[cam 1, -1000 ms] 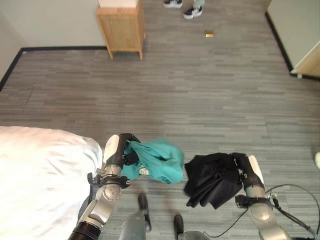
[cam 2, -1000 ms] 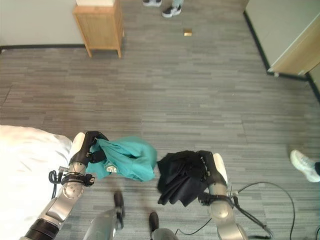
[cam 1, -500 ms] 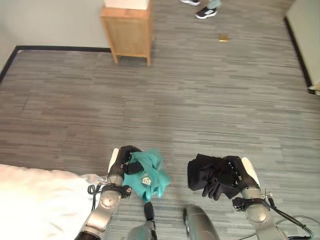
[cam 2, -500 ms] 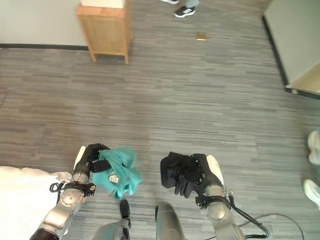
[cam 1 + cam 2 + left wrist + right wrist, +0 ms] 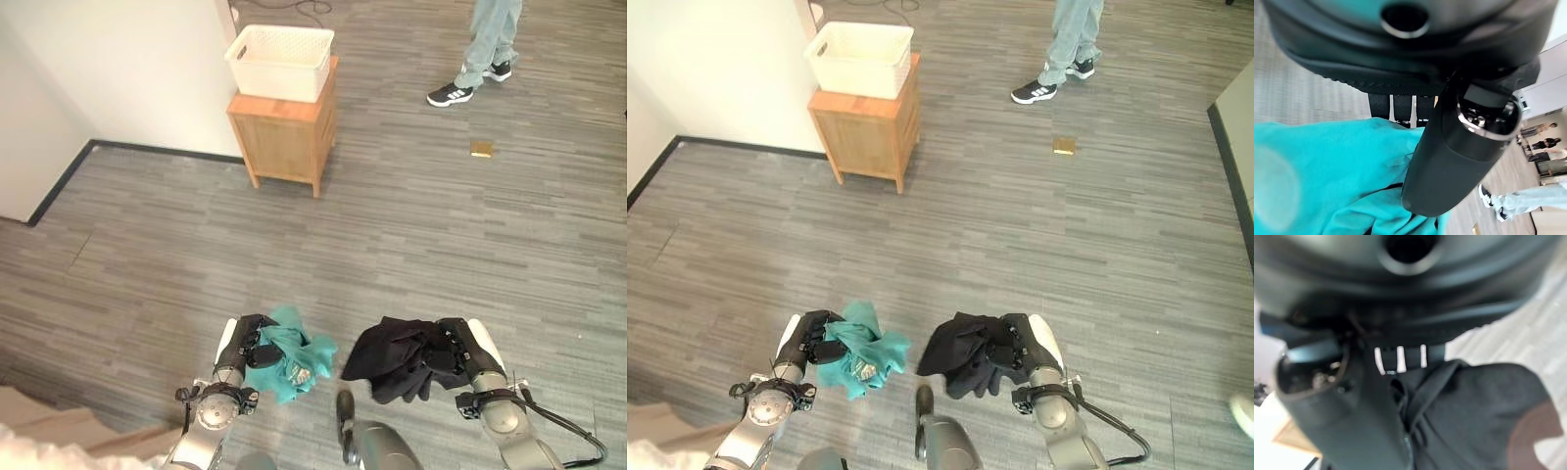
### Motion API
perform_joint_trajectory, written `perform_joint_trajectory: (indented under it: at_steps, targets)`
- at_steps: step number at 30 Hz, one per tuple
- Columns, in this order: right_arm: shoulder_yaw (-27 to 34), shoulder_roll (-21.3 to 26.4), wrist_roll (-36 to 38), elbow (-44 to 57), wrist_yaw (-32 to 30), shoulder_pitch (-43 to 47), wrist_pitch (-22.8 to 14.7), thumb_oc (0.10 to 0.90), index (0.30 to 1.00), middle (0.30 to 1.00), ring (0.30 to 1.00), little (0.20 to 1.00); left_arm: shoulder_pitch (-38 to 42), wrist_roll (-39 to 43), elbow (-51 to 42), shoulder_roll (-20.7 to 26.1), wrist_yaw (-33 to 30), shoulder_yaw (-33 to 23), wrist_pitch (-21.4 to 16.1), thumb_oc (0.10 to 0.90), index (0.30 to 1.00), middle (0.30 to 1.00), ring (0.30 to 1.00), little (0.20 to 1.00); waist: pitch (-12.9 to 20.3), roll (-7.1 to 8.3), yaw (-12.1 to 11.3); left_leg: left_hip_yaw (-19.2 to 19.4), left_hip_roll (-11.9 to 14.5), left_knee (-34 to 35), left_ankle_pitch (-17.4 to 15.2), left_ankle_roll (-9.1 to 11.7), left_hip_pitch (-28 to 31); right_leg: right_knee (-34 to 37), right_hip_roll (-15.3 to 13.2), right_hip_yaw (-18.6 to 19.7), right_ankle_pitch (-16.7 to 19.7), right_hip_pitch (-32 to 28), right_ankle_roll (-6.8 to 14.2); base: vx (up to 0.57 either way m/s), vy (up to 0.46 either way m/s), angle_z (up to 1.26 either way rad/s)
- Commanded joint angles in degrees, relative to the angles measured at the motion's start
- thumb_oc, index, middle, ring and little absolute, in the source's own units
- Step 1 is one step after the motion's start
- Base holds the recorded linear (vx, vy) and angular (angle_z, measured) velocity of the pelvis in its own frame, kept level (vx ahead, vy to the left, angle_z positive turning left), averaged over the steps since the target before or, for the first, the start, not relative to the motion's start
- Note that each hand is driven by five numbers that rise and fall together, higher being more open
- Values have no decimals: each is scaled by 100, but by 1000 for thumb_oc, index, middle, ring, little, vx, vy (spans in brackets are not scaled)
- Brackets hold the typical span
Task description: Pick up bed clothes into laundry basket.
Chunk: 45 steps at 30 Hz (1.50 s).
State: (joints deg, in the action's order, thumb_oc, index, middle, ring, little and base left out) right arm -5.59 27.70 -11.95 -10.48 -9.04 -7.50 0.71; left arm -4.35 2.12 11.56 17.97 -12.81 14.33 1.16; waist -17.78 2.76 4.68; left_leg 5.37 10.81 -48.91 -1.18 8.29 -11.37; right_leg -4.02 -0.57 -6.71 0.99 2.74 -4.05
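My left hand [image 5: 238,342] is shut on a bunched teal garment [image 5: 290,355], held low in front of me; the wrist view shows the thumb [image 5: 1449,152] pressed over the teal cloth [image 5: 1317,166]. My right hand [image 5: 468,348] is shut on a crumpled black garment [image 5: 392,357], with dark cloth [image 5: 1484,416] under its thumb [image 5: 1352,411]. The two bundles hang side by side above the grey floor. A white laundry basket [image 5: 280,63] stands on a small wooden cabinet [image 5: 285,140] far ahead by the wall.
A corner of the white bed [image 5: 29,431] lies at the lower left. A person's legs and shoes [image 5: 480,59] stand beyond the cabinet to the right. A small tan object [image 5: 480,149] lies on the floor. Grey plank floor stretches between me and the cabinet.
The camera has swung and tilted up: the cabinet's basket and the person's legs have come into sight, and the bed has slid off to the lower left. Both hands keep their garments.
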Motion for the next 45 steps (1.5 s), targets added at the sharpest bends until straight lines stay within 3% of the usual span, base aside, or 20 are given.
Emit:
perform_joint_trajectory:
  at_steps: [1,2,4,5,6,9,11,14,15,17,20,23,28,30,32,33,35,38,40,45]
  targets:
    - [183,359,91,939,-159,221,-388,400,300,300,300,300,357,-64,-764,120,-26,-269,-524,400,300,300,300,300,105,-155,-192,509,-305,1658,45,-350,134,847,-422,376,-440,-725,629,649,74,-68]
    - [151,344,77,936,-163,231,-409,400,300,300,300,300,314,-98,-788,94,-24,-271,-533,400,300,300,300,300,139,-251,-293,587,-405,2562,-15,-437,27,867,-347,422,-586,-948,713,806,120,-49]
    - [111,367,-11,917,-172,252,-444,400,300,300,300,300,325,-180,-790,36,-33,-222,-522,400,300,300,300,300,234,-444,-511,802,-545,4471,633,-380,-42,902,-225,545,-899,-1409,809,665,91,-41]
    - [113,366,-11,917,-172,249,-445,400,300,300,300,300,324,-181,-789,36,-34,-219,-522,400,300,300,300,300,214,-426,-524,825,-571,4558,677,-382,30,902,-248,555,-907,-1435,813,934,-14,-56]
    - [61,411,-159,812,-226,393,-414,400,300,300,300,300,441,-267,-697,-55,-129,-136,-483,400,300,300,300,300,316,-426,-738,1021,-538,5391,777,-374,-540,902,-259,639,-1279,-2028,888,718,-33,-59]
    - [-62,241,-345,880,-136,299,-423,400,300,300,300,300,360,-271,-729,-84,-127,-146,-459,400,300,300,300,300,628,-456,-927,705,-679,5390,1184,-488,-349,760,-346,871,-1511,-2420,984,1032,-28,-54]
    - [-120,61,-357,822,-141,223,-392,400,300,300,300,300,430,-275,-713,-6,-124,-85,-417,400,300,300,300,300,749,-267,-1061,742,-798,5339,1153,-651,-72,-99,-515,947,-1251,-2222,1242,596,24,-88]
    - [-179,-58,-412,917,-167,225,-387,400,300,300,300,300,531,-365,-740,128,-241,10,-344,400,300,300,300,300,650,-311,-864,691,-881,5391,850,-842,575,-2215,-565,1053,416,-1253,1803,460,59,-33]
    - [-178,-80,-397,949,-196,254,-406,400,300,300,300,300,600,-430,-710,162,-306,33,-335,400,300,300,300,300,599,-367,-719,621,-864,5391,629,-877,816,-2764,-586,992,402,-812,1756,556,84,30]
    - [-137,-99,-331,1033,-234,277,-419,400,300,300,300,300,756,-438,-641,155,-402,112,-340,400,300,300,300,300,454,-524,-456,400,-827,5391,365,-887,1208,-3078,-380,784,-185,-13,1451,594,7,38]
    - [-61,-121,-112,1096,-310,303,-468,400,300,300,300,300,877,-534,-591,169,-458,186,-361,400,300,300,300,300,333,-521,-122,144,-892,5391,121,-793,1575,-1759,-52,561,-640,572,1214,529,-157,97]
    - [-50,-143,-8,958,-387,376,-426,400,300,300,300,300,916,-586,-498,196,-447,100,-377,400,300,300,300,300,358,-467,48,-25,-827,5391,-390,-554,2034,511,-272,13,-121,735,1295,571,-223,82]
    - [-184,-158,-131,843,-315,437,-379,400,300,300,300,300,780,-728,-424,200,-489,-33,-393,400,300,300,300,300,496,-430,-98,-117,-636,5364,-803,-427,2726,763,-365,-214,175,551,1235,375,-167,26]
    - [-179,-53,-59,934,-309,476,-461,400,300,300,300,300,706,-769,-414,162,-550,-106,-389,400,300,300,300,300,469,-435,-176,-152,-450,4033,-685,-318,2411,777,-352,-329,189,94,1080,254,-227,53]
    - [-91,156,-58,1221,-329,556,-538,400,300,300,300,300,677,-740,-436,129,-646,-223,-402,400,300,300,300,300,272,-316,-326,-243,-431,2244,-215,-200,1540,819,-449,-454,63,-324,868,196,-254,45]
    - [-10,218,-45,1392,-379,579,-564,400,300,300,300,300,663,-738,-465,134,-682,-239,-405,400,300,300,300,300,228,-239,-401,-127,-460,1978,-145,-218,1267,849,-493,-489,-10,-444,835,176,-164,3]
    - [154,343,-61,1764,-433,620,-648,400,300,300,300,300,696,-778,-482,137,-729,-302,-416,400,300,300,300,300,226,-179,-502,275,-290,2319,-98,-215,986,893,-576,-527,-129,-626,880,220,-23,16]
    - [482,531,-76,2349,-539,611,-805,400,300,300,300,300,715,-914,-454,144,-748,-363,-391,400,300,300,300,300,326,-274,-515,725,30,3962,98,-111,986,901,-661,-663,-308,-815,1032,225,124,27]
    - [723,722,-146,2665,-622,692,-861,400,300,300,300,300,701,-1031,-373,99,-748,-353,-390,400,300,300,300,300,414,-422,-509,805,127,4899,651,0,1048,902,-658,-742,-454,-972,1104,217,130,16]
    - [1392,1399,-227,3365,-846,1207,-1077,400,300,300,300,300,559,-1247,-189,66,-663,-246,-425,400,300,300,300,300,713,-612,-352,889,196,5391,669,43,1454,851,-683,-771,-577,-1232,1144,199,100,-8]
